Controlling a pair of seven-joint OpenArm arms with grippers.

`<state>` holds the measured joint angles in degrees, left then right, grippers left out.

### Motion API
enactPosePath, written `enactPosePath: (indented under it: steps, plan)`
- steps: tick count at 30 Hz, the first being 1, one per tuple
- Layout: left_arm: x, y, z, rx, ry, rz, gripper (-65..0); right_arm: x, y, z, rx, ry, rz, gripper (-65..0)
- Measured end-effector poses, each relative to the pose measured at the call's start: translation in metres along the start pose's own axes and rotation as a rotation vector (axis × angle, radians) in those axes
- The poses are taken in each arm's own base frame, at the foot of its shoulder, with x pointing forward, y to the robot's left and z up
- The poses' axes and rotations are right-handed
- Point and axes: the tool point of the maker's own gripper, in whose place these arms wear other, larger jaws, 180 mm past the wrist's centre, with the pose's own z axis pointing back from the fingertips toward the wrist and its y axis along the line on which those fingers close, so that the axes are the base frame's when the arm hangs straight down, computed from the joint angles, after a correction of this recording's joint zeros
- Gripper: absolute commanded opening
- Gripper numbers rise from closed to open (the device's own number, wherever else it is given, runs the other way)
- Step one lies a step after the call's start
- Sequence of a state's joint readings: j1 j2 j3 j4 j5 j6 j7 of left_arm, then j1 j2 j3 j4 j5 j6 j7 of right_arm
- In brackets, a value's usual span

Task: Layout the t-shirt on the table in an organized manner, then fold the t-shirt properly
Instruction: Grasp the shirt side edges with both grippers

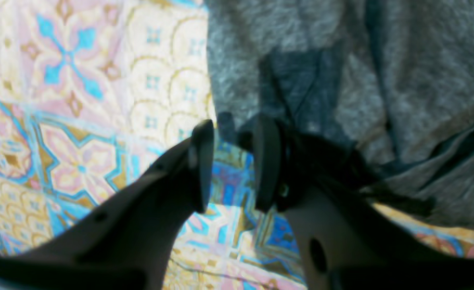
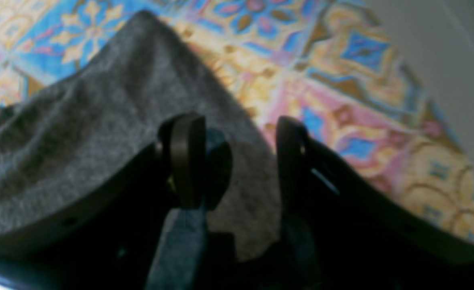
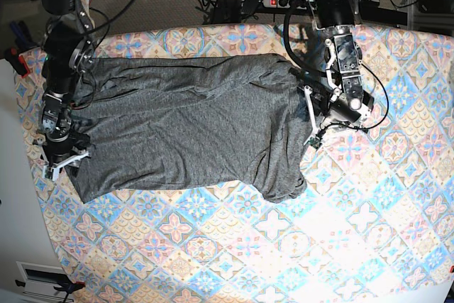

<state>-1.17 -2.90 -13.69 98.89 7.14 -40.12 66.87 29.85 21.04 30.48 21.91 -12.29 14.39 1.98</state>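
Blurry wrist views, sharp bright base view, soft shadows

No words, brands or numbers that I can read anywhere — not on my arms, not on the t-shirt [image 3: 191, 129], which is plain grey knit. The table [image 3: 369, 225] cloth carries only floral tile patterns — no lettering or signs.

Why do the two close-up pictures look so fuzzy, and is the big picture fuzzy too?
Left wrist view: t-shirt and left gripper are blurry, too close to the lens. Right wrist view: equally soft, right gripper dark. Base view: sharp, brightly lit table.
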Motion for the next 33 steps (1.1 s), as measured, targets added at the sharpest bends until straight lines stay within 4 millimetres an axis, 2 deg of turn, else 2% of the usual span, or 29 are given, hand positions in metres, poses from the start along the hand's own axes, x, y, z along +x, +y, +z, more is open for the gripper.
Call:
enactPosePath:
  steps: [4,7,11,16,20,24,25,28,30,33]
  plan:
    - [-0.015,-0.012,-0.004,-0.028,0.024,0.004,-48.4,0.006,0.003,-0.002,0.012,-0.011,0.028,-37.9]
    - [-0.03,-0.019,-0.006,-0.041,0.059,0.004,-48.5,0.004,0.008,-0.002,0.027,-0.002,0.057,-37.9]
    - [-0.033,-0.021,-0.005,-0.041,0.058,0.003,-48.5,0.006,0.023,-0.004,0.071,-0.021,0.125,-37.9]
    - [-0.031,-0.015,0.016,0.014,0.025,-0.01,-48.5,0.003,0.035,-0.005,0.108,-0.011,0.185,-38.2]
    - [-0.009,-0.004,0.033,0.064,-0.056,-0.019,-48.5,-0.002,0.044,-0.005,0.138,0.011,0.235,-38.3]
    - [0.008,0.006,0.047,0.107,-0.107,-0.027,-48.1,-0.002,0.045,-0.005,0.139,0.009,0.236,-38.3]
    - [0.017,0.009,0.05,0.116,-0.128,-0.027,-48.0,-0.003,0.044,-0.005,0.138,0.01,0.236,-38.3]
    - [0.062,0.025,0.062,0.15,-0.234,0.008,-47.9,-0.004,0.044,-0.005,0.137,0.015,0.235,-38.3]
    - [0.086,0.037,0.058,0.133,-0.28,0.043,-47.9,-0.003,0.045,-0.005,0.139,0.011,0.234,-38.3]
    - [0.103,0.059,0.033,0.086,-0.234,0.108,-47.9,-0.005,0.043,-0.004,0.138,0.008,0.233,-38.3]
